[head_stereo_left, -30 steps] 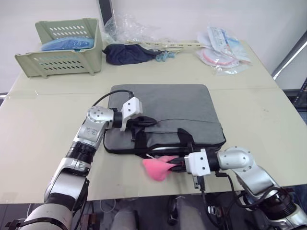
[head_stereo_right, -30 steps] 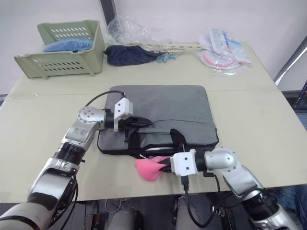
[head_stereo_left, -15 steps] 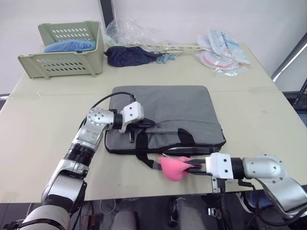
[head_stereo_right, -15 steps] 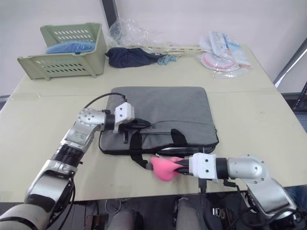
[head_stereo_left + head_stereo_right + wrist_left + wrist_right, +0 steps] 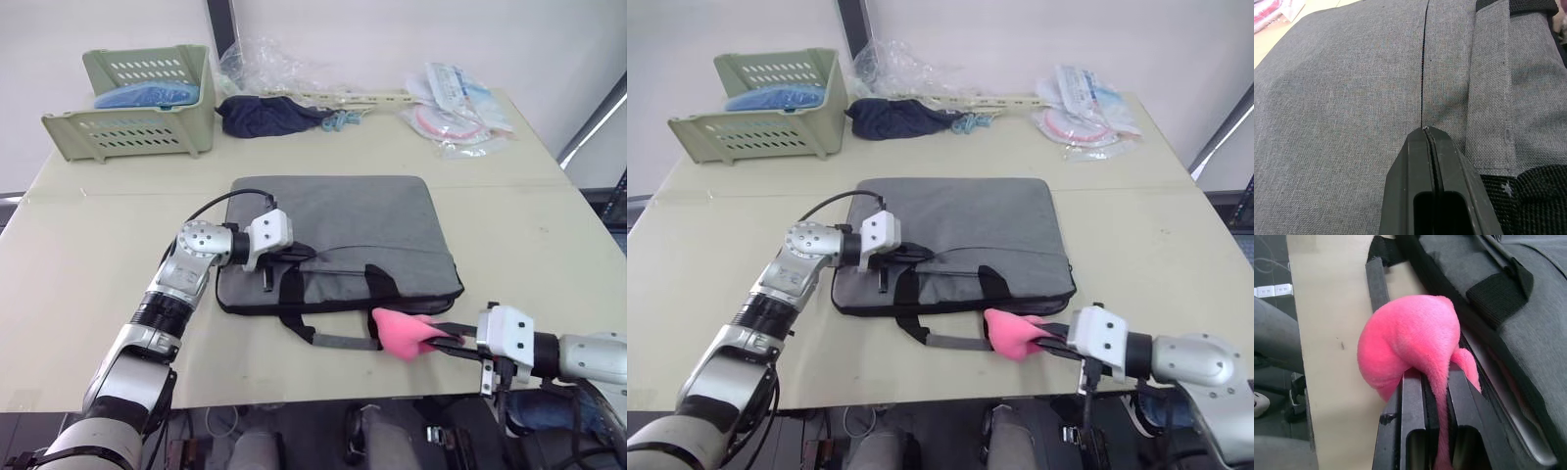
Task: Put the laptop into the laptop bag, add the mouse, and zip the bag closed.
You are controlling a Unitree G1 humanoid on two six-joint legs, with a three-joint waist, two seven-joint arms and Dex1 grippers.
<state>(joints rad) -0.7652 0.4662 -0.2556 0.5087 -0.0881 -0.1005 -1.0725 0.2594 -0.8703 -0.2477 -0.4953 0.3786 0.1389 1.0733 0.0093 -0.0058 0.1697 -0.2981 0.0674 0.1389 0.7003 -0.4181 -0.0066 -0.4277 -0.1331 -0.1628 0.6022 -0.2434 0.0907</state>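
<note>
My left end effector [image 5: 1425, 134] is pressed together on the grey bag's [image 5: 343, 220] zip line, steadying it. My right end effector [image 5: 1432, 382] pinches the pink toy [image 5: 400, 331] at the bag's front edge; the laptop's [image 5: 1520, 438] silver edge shows inside.

The bag [image 5: 338, 240] is concealing most of the laptop [image 5: 1520, 428]. Basket [image 5: 132, 93] walls are partly hiding blue contents [image 5: 147, 93], which are proving unidentifiable.
</note>
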